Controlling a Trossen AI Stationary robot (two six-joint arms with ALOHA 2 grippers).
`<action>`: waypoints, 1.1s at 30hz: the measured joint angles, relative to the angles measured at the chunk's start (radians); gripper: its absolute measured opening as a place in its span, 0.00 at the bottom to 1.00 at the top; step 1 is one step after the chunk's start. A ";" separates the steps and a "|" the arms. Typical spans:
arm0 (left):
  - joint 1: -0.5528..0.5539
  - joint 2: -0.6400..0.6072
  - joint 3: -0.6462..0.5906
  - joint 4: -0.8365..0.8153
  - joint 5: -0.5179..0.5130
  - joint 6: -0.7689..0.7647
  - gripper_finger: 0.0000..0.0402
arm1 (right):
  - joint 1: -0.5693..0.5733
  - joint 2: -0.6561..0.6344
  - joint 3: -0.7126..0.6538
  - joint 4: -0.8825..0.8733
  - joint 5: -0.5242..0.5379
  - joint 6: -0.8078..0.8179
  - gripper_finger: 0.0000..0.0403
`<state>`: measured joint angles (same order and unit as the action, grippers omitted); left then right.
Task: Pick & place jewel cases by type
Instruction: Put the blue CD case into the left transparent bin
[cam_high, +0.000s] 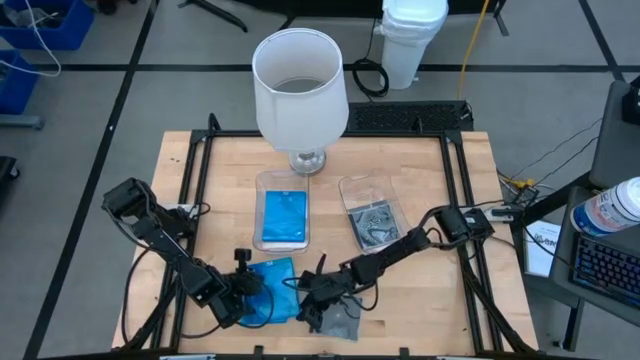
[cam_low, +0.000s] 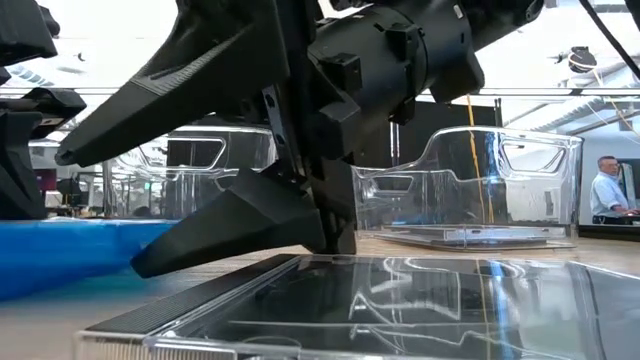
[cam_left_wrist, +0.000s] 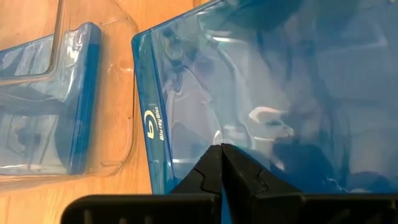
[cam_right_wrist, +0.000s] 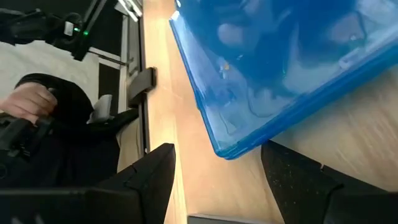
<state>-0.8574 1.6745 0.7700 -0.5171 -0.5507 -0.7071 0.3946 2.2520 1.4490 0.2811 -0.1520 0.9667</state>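
A bright blue jewel case (cam_high: 275, 290) lies flat near the table's near edge, and it fills the left wrist view (cam_left_wrist: 261, 93). My left gripper (cam_high: 248, 290) stands over its left part, shut (cam_left_wrist: 221, 149). My right gripper (cam_high: 308, 292) comes from the right, open (cam_right_wrist: 217, 174). Its fingers point left on either side of the blue case's corner (cam_right_wrist: 230, 149); I cannot tell whether they touch it. A smoky grey case (cam_high: 342, 320) lies flat under the right gripper, close in the low view (cam_low: 380, 300). My left gripper has its shut fingertips (cam_left_wrist: 214, 155) on the blue case's top face (cam_left_wrist: 205, 134), near the spine with the printed logo. The fingers slant down onto it from above. The case lies on the table beneath them.
Two clear trays sit mid-table. The left tray (cam_high: 262, 180) holds a blue case (cam_high: 283, 218), and the right tray (cam_high: 350, 185) holds grey cases (cam_high: 372, 225). A white-shaded lamp (cam_high: 300, 90) stands behind them. A person's hand (cam_right_wrist: 25, 102) shows beyond the table.
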 joint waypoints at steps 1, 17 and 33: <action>0.000 0.000 0.000 0.000 0.000 0.000 0.03 | 0.000 -0.001 0.000 -0.013 -0.001 0.005 0.56; 0.000 0.001 -0.001 0.035 -0.020 0.023 0.02 | 0.014 0.019 0.000 -0.057 0.028 0.116 0.56; 0.000 0.002 -0.001 0.057 -0.068 0.080 0.03 | 0.034 0.032 0.000 -0.021 0.101 0.114 0.56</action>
<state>-0.8577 1.6764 0.7692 -0.4603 -0.6189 -0.6274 0.4282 2.2841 1.4487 0.2599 -0.0513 1.0811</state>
